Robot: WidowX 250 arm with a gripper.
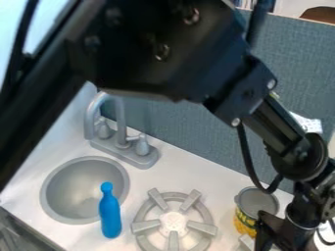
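The black gripper [282,229] hangs at the lower right, close beside a can [247,220] with a yellow label and a grey top. It partly covers the can's lower right side; whether the two touch, I cannot tell. A blue bottle-shaped object [110,215] is at the right front edge of the round grey sink [58,184], its narrow neck toward the faucet. Between bottle and can lies the grey stove burner [146,225] with its raised prongs.
Behind the sink stands a grey faucet [120,120] with two knobs. A blue-grey partition [196,122] runs along the counter's back edge. The arm [163,54] spans the top from the left and bends down at the right, hiding much of the background.
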